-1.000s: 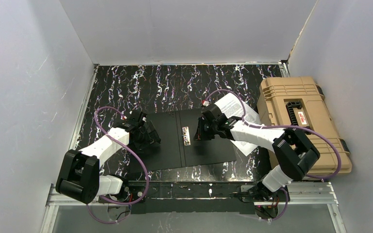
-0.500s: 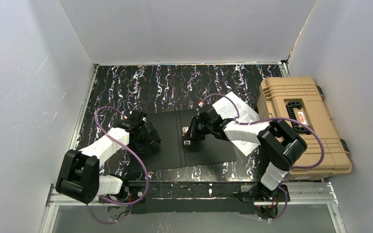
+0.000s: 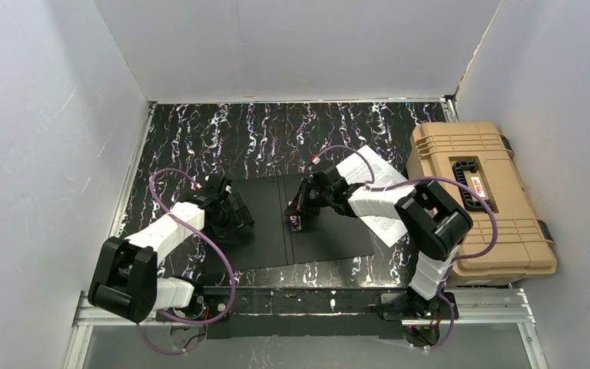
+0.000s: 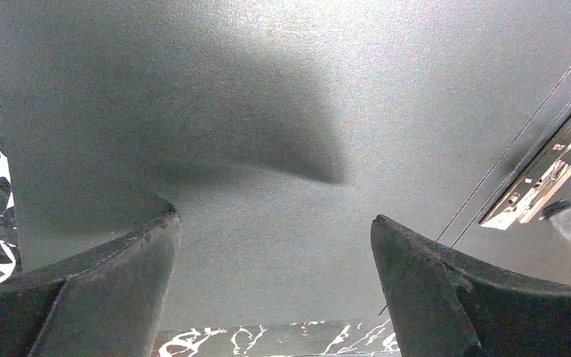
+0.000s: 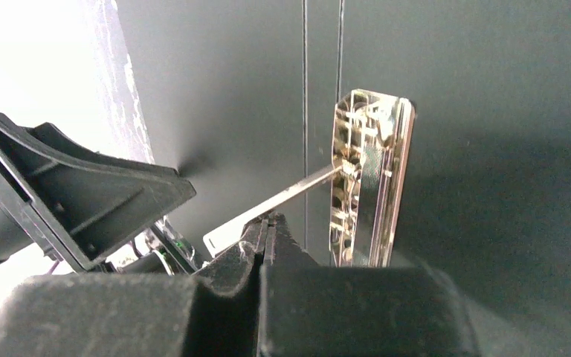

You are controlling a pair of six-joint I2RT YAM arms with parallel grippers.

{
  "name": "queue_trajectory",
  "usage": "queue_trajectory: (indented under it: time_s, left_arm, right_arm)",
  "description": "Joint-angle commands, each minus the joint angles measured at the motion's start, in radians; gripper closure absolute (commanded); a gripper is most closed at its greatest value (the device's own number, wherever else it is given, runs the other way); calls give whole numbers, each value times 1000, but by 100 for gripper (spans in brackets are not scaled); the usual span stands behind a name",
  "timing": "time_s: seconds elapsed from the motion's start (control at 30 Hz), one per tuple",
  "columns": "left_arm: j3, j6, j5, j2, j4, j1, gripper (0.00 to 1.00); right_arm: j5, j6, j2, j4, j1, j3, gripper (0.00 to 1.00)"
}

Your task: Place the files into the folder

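With your right gripper point(image 5: 266, 223) shut empty and pressed against the lever point(image 5: 290, 195) of the metal clip point(image 5: 368, 178) in the open folder point(image 3: 330, 238) and your left gripper point(image 4: 273, 219) spread wide over its left leaf, that thin lever may slip free and snap down before the files point(image 3: 390, 227), lying just right of the folder, go in.

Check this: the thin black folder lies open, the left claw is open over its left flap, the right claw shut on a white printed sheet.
Not the sheet: the right wrist view shows the right claw shut on nothing, its tips against the thin lever of the shiny metal clip. The folder lies open and the left claw is open over its left flap.
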Motion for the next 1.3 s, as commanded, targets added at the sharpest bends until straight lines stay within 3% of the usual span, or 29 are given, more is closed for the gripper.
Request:
queue_trajectory:
  time_s: [0.0, 0.27, 0.53, 0.8, 1.07, 1.27]
  left_arm:
    - [-8, 12, -11, -17, -34, 0, 2]
    - [-5, 15, -15, -17, -39, 0, 2]
    - [6, 20, -19, -30, -52, -2, 2]
    - [29, 32, -34, -70, -76, 0, 2]
    - [41, 46, -29, -116, -91, -1, 2]
    - [71, 72, 13, -139, -107, 0, 2]
  right_arm:
    - [-27, -1, 40, 49, -29, 79, 99]
    - [-53, -42, 136, 15, -74, 206, 99]
    - [35, -200, 100, -191, -90, 343, 99]
    - [262, -420, -46, -452, -95, 381, 68]
    - [612, -594, -159, -636, -95, 317, 52]
    - [702, -656, -193, -696, -95, 251, 37]
